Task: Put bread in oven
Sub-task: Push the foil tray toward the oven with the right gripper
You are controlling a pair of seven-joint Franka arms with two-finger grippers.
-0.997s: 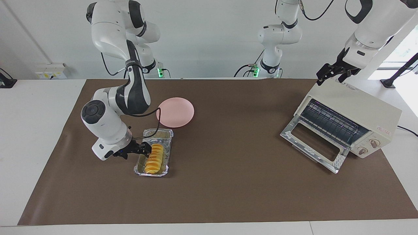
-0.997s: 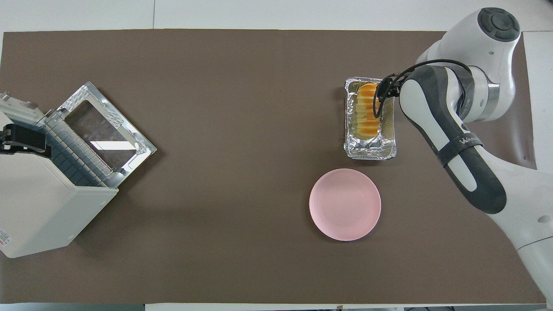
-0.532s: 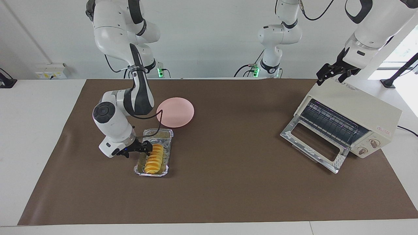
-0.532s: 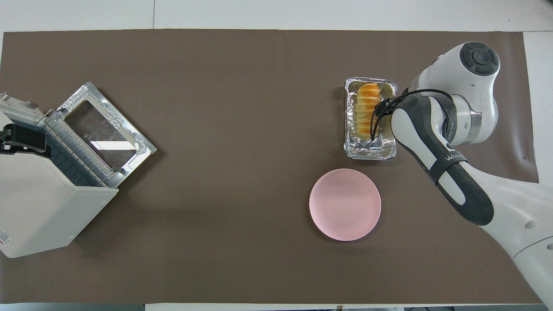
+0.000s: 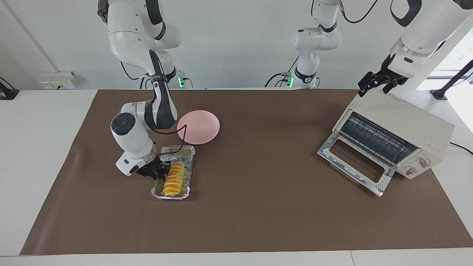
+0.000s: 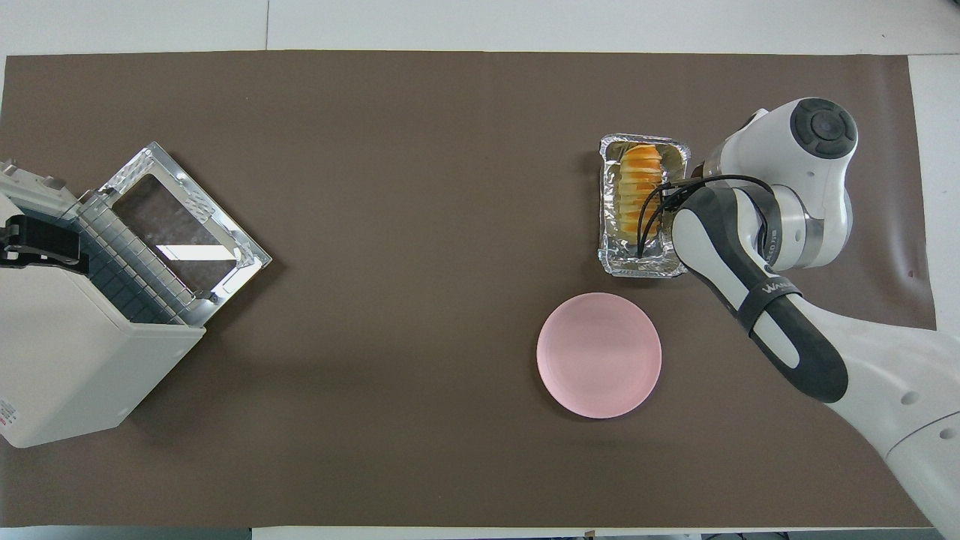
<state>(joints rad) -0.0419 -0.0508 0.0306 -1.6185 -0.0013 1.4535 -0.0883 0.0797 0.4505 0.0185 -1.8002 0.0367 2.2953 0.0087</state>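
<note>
Lying lengthwise in the foil tray, the bread is sitting toward the right arm's end of the table, farther from the robots than the pink plate. The right gripper is reaching down into the tray at the loaf's side, at the end of the bread nearer the robots — its dark fingers are at the foil tray's rim there. How far those fingers are closed cannot be told, but they are not gripping the loaf; the bread is resting in the tray, not lifted.

The oven is standing toward the left arm's end of the table, well apart from the tray, with its glass door lying dropped open and the wire rack showing inside. The left gripper is waiting over the oven's top corner nearest the robots, its fingers spread open and holding nothing.

Counting what is lying on the brown mat: one loaf, one foil tray, one pink plate, one oven with two round knobs — and two arms working over them.
</note>
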